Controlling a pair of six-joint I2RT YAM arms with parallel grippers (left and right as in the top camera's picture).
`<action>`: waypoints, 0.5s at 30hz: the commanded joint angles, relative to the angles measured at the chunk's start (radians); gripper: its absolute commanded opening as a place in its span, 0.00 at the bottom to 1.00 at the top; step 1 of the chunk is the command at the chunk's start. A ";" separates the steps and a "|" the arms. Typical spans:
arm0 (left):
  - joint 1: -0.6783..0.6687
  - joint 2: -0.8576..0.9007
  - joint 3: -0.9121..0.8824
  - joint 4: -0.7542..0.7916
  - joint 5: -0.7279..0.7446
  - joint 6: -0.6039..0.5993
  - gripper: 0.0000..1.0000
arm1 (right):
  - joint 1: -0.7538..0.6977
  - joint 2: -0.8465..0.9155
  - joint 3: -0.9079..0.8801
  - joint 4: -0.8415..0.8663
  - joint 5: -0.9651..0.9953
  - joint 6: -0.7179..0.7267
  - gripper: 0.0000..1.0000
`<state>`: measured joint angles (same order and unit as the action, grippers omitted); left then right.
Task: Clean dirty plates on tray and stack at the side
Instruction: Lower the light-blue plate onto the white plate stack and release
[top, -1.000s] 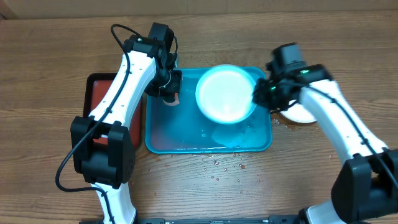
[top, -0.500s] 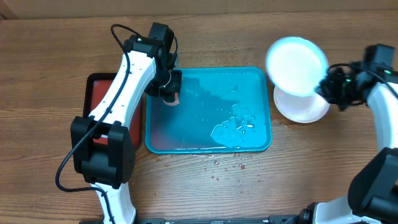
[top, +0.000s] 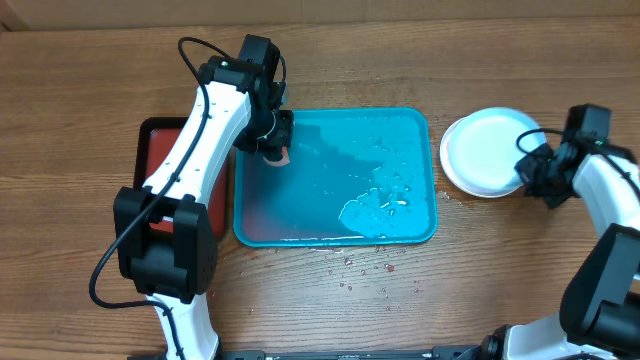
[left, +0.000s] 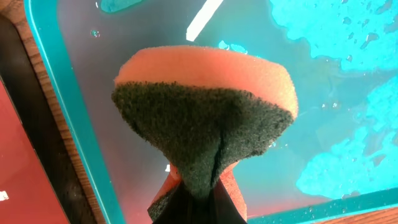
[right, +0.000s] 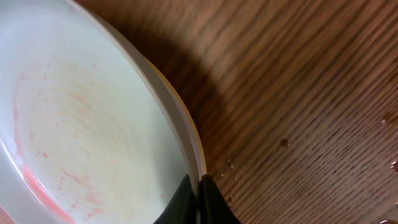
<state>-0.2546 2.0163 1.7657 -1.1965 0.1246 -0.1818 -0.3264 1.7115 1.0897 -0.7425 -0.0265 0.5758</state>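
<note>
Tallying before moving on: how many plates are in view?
2 for certain: a white plate right of the tray, rim pinched by the right gripper, and one beneath it. More may be stacked hidden under it. None on the tray.

sponge (left: 202, 118) hides left pincer (left: 198, 208) tips | plates (top: 487, 152): lower ones mostly hidden under top | top one cropped in right-wrist view

Glossy wet plastic tray (top: 330, 170); rough, porous sponge (left: 202, 118)

Left arm (top: 205, 130) extended, left tool (left: 199, 205) pinching sponge (left: 202, 106); right arm (top: 610, 185) swung outward, right tool (right: 199, 199) pinching plate (right: 81, 112) rim.
</note>
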 joint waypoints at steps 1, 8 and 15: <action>0.001 0.002 0.013 -0.011 0.014 -0.005 0.04 | 0.023 0.002 -0.040 0.047 0.017 0.005 0.07; 0.043 -0.069 0.070 -0.114 -0.026 0.004 0.04 | 0.065 0.002 -0.042 0.075 -0.056 -0.039 0.24; 0.123 -0.211 0.122 -0.235 -0.107 0.021 0.04 | 0.102 -0.011 0.090 -0.073 -0.107 -0.060 0.60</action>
<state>-0.1658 1.9194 1.8416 -1.4136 0.0692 -0.1799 -0.2337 1.7126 1.0832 -0.7940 -0.1024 0.5316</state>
